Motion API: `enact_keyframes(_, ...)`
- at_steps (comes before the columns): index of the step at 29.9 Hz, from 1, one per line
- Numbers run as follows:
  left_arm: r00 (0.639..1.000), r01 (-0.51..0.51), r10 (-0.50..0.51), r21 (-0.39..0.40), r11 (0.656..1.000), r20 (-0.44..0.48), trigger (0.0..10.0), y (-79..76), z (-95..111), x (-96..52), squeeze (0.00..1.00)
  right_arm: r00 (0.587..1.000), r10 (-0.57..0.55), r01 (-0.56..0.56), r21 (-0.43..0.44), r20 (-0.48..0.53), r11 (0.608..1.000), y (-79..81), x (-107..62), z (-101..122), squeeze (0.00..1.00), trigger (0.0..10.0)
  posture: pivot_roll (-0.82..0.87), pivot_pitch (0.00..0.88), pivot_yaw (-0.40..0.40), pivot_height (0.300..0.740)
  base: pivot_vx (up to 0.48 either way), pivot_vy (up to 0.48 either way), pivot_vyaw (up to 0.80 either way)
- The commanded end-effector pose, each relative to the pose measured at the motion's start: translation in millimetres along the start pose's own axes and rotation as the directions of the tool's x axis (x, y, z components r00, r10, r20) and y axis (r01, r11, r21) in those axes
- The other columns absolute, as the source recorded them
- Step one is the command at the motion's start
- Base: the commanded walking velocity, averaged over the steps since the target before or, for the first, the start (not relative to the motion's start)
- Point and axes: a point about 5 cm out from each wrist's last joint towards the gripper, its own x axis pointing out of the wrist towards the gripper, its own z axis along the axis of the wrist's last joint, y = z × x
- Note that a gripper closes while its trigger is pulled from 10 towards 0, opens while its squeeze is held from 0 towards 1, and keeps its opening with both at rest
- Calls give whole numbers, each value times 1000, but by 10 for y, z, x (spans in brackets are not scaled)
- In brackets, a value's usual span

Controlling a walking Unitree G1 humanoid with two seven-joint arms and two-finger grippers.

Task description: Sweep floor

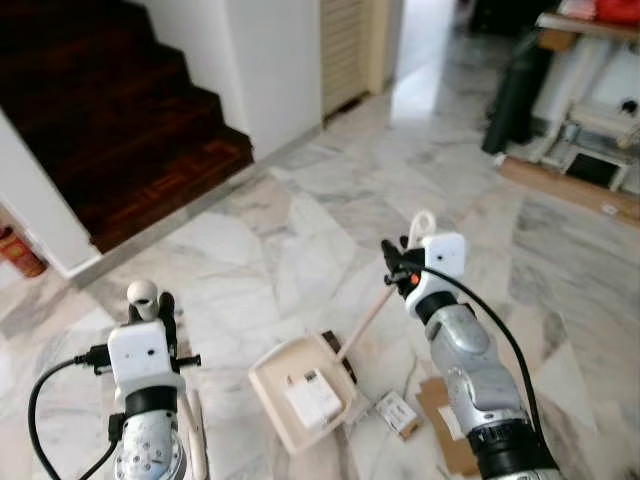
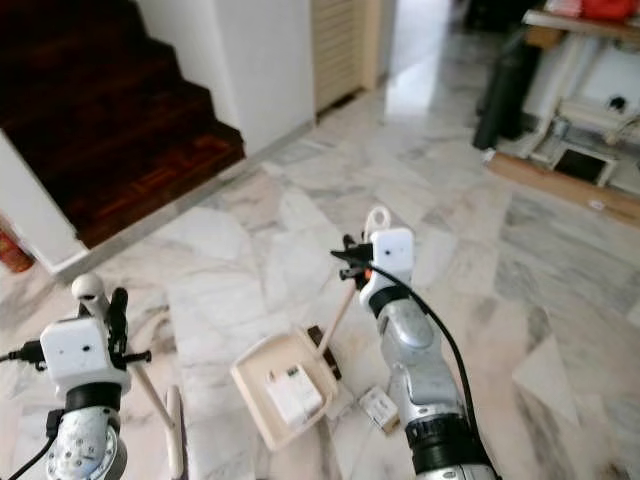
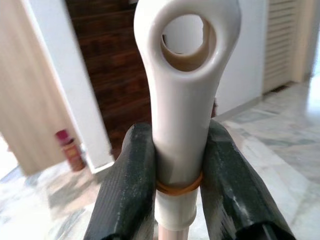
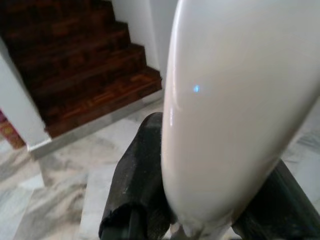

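Gripping with both grippers, each on one cream plastic handle.
Left gripper [image 3: 172, 165] clamped on looped broom handle [image 3: 185, 75]; right gripper [image 1: 400, 265] clamped on cream dustpan handle [image 1: 368, 315], shallow cream plastic dustpan [image 1: 285, 385] below, holding white paper box [image 1: 314, 397].

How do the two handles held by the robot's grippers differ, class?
The left handle's tool end is hidden; the right handle runs down to the dustpan.

Both are cream plastic, clamped between black fingers.
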Motion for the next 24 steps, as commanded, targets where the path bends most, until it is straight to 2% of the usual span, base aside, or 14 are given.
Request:
enact_keyframes(1,999,-1,0,19,1000,37,10000,20,79,17,0,999,30,-31,29,35,999,94,62,123,0,10000,-175,46,37,740,0,0,450)
enact_keyframes(6,999,-2,1,18,1000,37,10000,21,81,14,0,1000,29,-29,-1,2,1000,99,69,106,0,10000,-174,47,37,740,0,0,629)
enact_keyframes(13,999,-1,0,15,1000,33,10000,18,79,13,0,1000,25,-25,23,-6,999,101,66,101,0,10000,-174,47,37,740,0,0,743)
enact_keyframes(15,1000,0,0,10,1000,28,10000,16,73,12,0,1000,22,-22,40,-2,999,99,67,109,0,10000,-173,51,38,740,0,0,0)
enact_keyframes(24,1000,3,-3,9,1000,26,10000,14,71,12,0,1000,25,-24,43,-4,999,108,76,112,0,10000,-172,49,38,740,0,305,0)
